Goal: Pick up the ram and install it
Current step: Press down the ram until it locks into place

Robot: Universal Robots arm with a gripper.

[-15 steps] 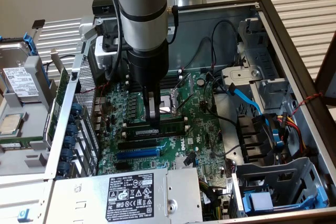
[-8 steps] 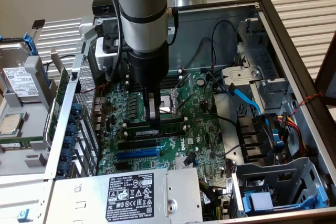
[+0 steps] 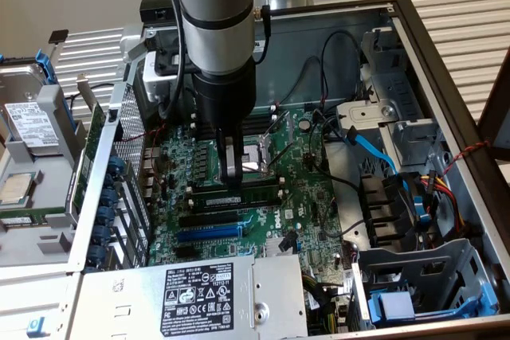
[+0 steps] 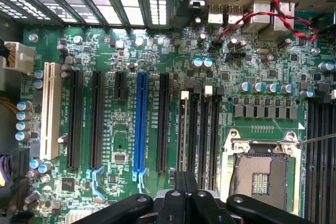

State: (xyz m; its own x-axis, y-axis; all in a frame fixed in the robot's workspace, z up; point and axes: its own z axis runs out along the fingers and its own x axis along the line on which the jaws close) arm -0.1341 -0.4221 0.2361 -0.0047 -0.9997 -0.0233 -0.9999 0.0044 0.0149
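Black fingers (image 4: 184,203), clenched, hung over the green motherboard (image 4: 121,129) in the wrist view; in the exterior view the gripper (image 3: 232,173) stood just above the ram (image 3: 243,195), a thin green stick lying along a memory slot beside the metal CPU socket (image 3: 259,157), near the middle of the open steel case (image 3: 446,61). Whether the fingers touched it could not be told. Light, stiff and fragile by its looks, the stick seemed best taken by its long bare edges, clear of chips.
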